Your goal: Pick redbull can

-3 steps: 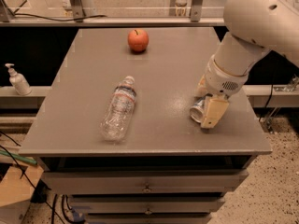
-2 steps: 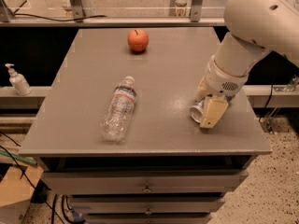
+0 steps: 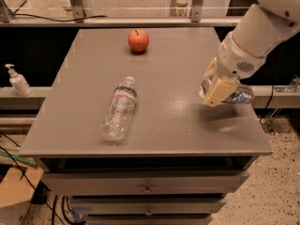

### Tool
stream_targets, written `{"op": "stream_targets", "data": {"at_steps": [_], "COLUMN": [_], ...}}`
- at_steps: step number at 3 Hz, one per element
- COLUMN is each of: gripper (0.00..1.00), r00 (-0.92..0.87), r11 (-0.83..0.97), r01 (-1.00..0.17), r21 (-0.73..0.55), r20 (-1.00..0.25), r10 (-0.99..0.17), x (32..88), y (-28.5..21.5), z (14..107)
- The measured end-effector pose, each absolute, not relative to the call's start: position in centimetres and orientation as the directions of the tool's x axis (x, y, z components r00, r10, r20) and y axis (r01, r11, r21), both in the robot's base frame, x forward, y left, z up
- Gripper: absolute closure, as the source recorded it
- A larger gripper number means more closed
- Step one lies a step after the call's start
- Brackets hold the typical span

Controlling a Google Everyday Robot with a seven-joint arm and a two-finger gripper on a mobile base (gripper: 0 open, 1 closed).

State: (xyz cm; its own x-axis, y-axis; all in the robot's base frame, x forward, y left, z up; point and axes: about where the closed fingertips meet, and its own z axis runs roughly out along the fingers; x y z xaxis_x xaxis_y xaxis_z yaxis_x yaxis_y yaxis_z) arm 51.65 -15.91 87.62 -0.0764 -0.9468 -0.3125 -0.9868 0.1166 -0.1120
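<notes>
The redbull can (image 3: 236, 95) is a slim silver-and-blue can, lying sideways between the fingers of my gripper (image 3: 216, 89). The gripper is shut on it and holds it above the right part of the grey table (image 3: 173, 125), with a shadow on the tabletop below. The cream-coloured finger (image 3: 216, 92) covers the can's middle. The white arm reaches in from the upper right.
A clear plastic water bottle (image 3: 119, 109) with a white cap lies on its side left of centre. A red-orange apple (image 3: 138, 40) sits at the back. A soap dispenser (image 3: 18, 80) stands on a ledge at the left. Drawers are below the tabletop.
The gripper has risen from the tabletop with the can in it and moved slightly right. The bottle and apple have not moved.
</notes>
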Motion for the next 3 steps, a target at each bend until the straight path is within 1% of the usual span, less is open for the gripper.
{"op": "stream_targets", "data": {"at_steps": [1, 2, 3], "gripper": [1.00, 1.00, 1.00], "r00": [-0.099, -0.106, -0.098], "r11": [0.184, 0.237, 0.242], "r01": [-0.963, -0.931, -0.921], "r21": [-0.195, -0.278, -0.305], "r20": [-0.380, -0.414, -0.421], "r10": [-0.920, -0.904, -0.902], "x": [52.5, 53.1, 53.3], "y": [-16.6, -17.5, -17.6], "z": [93.0, 97.8, 99.3]}}
